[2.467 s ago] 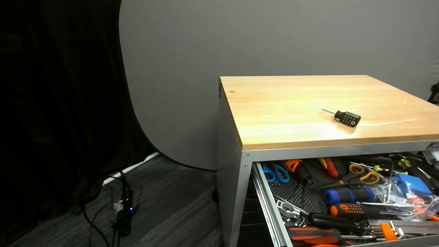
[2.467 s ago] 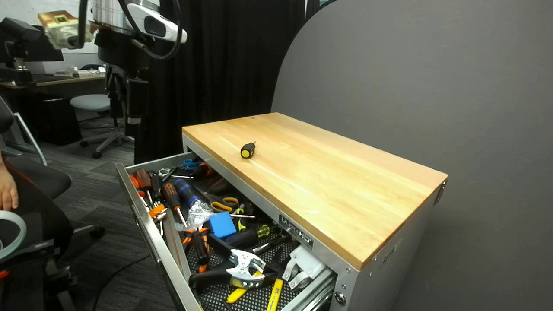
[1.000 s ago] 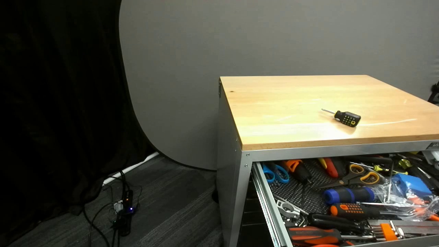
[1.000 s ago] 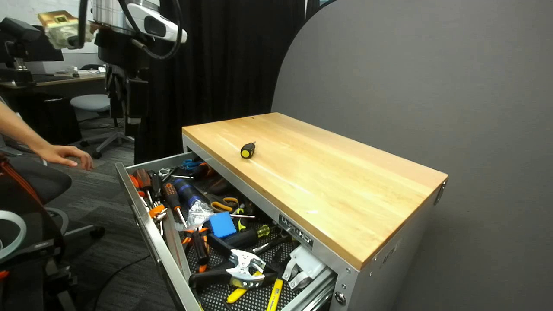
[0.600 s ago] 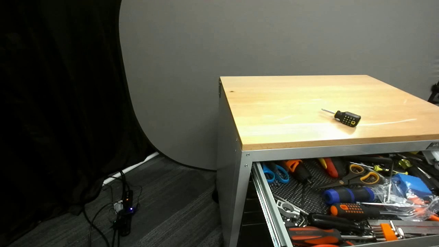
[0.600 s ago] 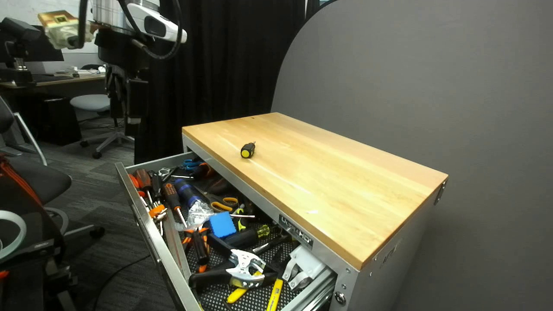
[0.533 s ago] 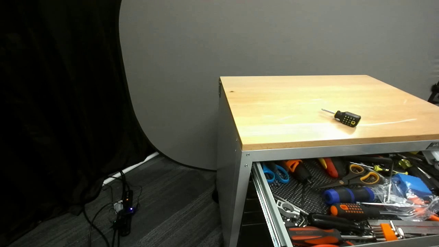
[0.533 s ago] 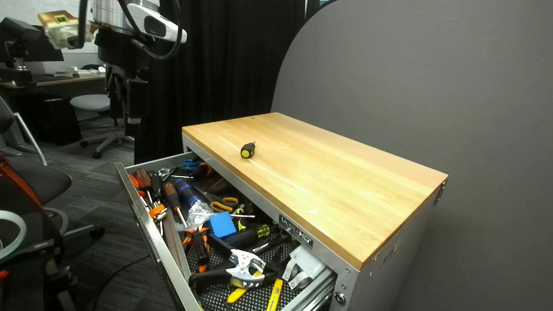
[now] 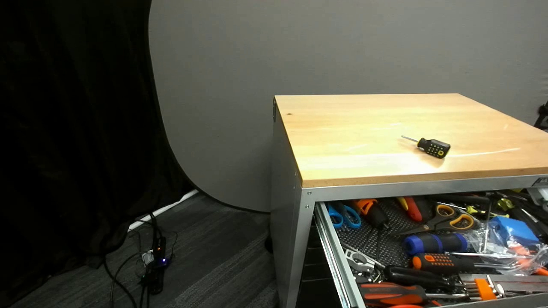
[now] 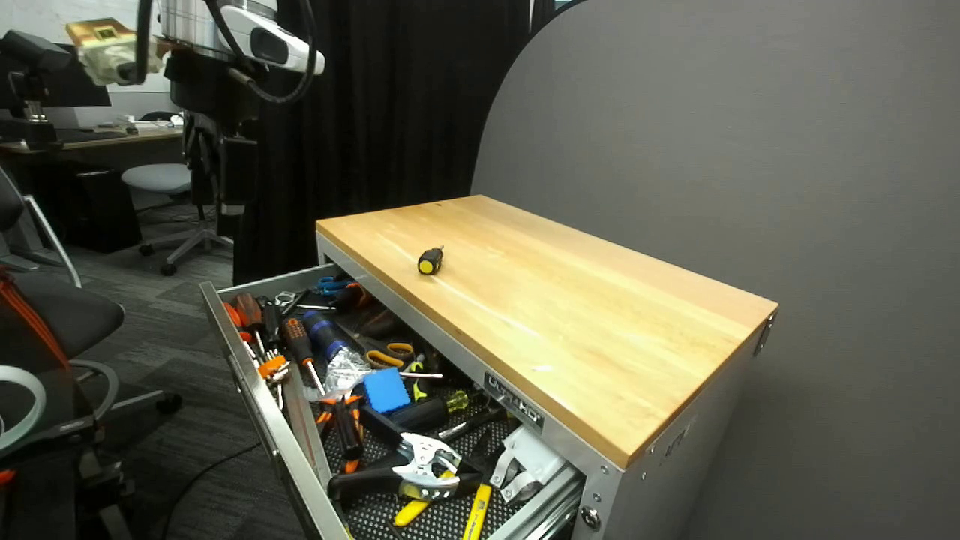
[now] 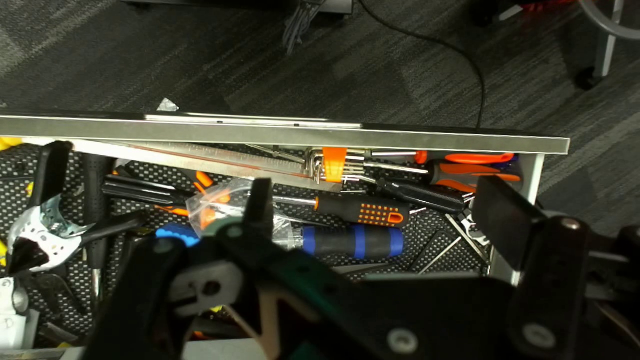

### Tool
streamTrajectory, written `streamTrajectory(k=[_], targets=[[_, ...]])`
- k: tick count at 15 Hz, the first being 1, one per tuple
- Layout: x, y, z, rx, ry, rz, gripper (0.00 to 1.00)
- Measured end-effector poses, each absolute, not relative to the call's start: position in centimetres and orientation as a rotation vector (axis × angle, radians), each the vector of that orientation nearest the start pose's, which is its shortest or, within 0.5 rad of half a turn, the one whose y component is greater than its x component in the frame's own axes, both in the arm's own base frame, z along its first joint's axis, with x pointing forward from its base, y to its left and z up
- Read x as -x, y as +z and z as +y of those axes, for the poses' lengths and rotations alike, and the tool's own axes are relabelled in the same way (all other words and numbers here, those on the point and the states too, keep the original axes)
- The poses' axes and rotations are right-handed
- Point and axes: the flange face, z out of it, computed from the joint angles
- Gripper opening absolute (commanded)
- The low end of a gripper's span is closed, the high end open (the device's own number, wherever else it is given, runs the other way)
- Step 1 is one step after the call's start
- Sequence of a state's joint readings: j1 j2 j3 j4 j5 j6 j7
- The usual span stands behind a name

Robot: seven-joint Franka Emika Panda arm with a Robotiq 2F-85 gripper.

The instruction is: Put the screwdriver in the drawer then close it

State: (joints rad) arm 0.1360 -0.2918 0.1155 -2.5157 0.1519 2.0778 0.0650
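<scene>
The screwdriver, short with a black handle with yellow marks, lies on the wooden cabinet top in both exterior views (image 9: 433, 148) (image 10: 430, 261). It is out of the wrist view. The grey metal drawer is pulled open below the top in both exterior views (image 9: 336, 252) (image 10: 251, 390). Its front edge crosses the wrist view (image 11: 280, 132). My gripper (image 11: 382, 205) is open and empty in the wrist view. Its fingers (image 11: 259, 205) stand wide apart, with the drawer's tools seen between and beyond them. The gripper itself shows in one of the exterior views.
The drawer holds many tools, among them an orange-dotted screwdriver (image 11: 362, 209), a blue-banded handle (image 11: 352, 241) and a large spring clamp (image 10: 424, 465). The wooden top (image 10: 570, 315) overhangs the drawer's back. Part of the arm (image 10: 270, 45) hangs at upper left. Chairs (image 10: 64, 315) stand beyond the drawer.
A person's hand that showed at the left of an exterior view is gone. The screwdriver, the drawer and the visible part of the arm have not moved.
</scene>
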Motion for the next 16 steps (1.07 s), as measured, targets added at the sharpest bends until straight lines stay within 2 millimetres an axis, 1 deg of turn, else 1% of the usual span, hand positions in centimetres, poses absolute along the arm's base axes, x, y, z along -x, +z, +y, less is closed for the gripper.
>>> streamTrajectory(k=[13, 16], targets=[[-40.04, 37.23, 11.01, 3.058, 0.244, -0.146, 1.00], [-40.22, 36.94, 11.13, 3.059, 0.244, -0.141, 1.00]])
